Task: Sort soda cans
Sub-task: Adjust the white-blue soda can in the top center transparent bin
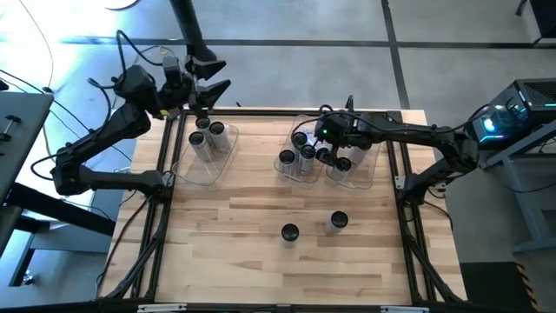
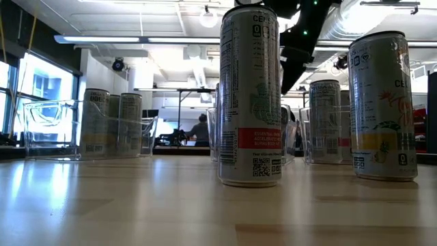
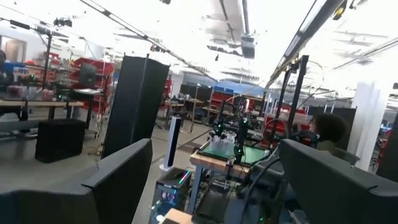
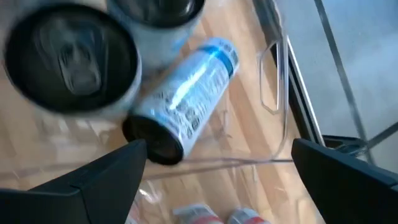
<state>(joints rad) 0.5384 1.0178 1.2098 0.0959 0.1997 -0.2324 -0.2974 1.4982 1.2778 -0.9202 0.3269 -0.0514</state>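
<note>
High view of a wooden table (image 1: 261,269) with 2 robot arms, 3 clear bins and scattered soda cans

Left gripper (image 1: 211,76) hangs past the table's far edge, above the left bin (image 1: 207,152) of upright cans, claw spread wide and empty. Right gripper (image 1: 330,132) reaches over the right bin (image 1: 360,169), claw also wide, holding nothing; its wrist view shows a blue-labelled can (image 4: 186,102) lying on its side in the middle bin. A middle bin (image 1: 300,156) holds more cans. 2 loose cans (image 1: 290,233) (image 1: 338,223) stand upright near the table's middle
</note>
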